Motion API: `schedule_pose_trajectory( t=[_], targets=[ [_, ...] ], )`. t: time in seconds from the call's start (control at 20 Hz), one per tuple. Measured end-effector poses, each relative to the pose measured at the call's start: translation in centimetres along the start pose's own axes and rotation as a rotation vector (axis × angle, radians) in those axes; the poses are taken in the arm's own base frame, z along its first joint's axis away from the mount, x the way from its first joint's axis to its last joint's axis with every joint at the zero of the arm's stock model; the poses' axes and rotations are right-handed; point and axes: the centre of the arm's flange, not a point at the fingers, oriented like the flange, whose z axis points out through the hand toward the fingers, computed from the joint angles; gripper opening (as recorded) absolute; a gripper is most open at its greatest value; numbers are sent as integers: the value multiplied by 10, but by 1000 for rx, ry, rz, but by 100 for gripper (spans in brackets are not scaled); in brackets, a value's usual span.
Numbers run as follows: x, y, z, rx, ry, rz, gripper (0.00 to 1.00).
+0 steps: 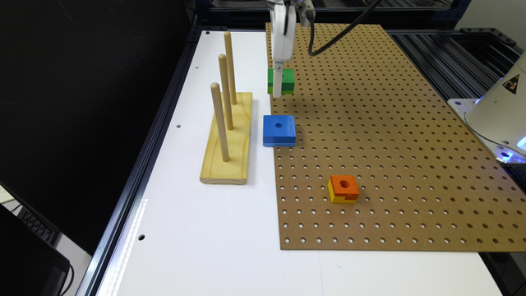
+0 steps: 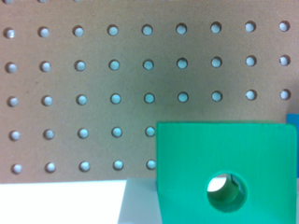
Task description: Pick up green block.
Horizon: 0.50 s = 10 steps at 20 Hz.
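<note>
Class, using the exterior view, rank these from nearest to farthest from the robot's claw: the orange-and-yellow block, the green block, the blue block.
1. Green block: right at the claw, at the pegboard's left edge.
2. Blue block: further toward the camera, beside the wooden peg stand.
3. Orange-and-yellow block: farthest, out on the pegboard toward the exterior view's right.

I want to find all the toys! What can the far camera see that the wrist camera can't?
The exterior view alone has the orange block, the wooden peg stand and the white tool at the green block. The wrist view alone looks straight through the green block's round hole. Both show the green block, the blue block and the pegboard.
</note>
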Motion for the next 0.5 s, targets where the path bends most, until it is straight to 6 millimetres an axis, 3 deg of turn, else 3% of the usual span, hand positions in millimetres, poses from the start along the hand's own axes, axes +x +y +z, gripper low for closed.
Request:
schedule_pose_trajectory(
  t=[0.15, 0.35, 0.5],
  targets=[
    [-2, 1, -21, -5, -1, -1, 0],
    [-2, 1, -29, -2, 6, -2, 0],
    [-5, 3, -56, -3, 12, -2, 0]
  ],
)
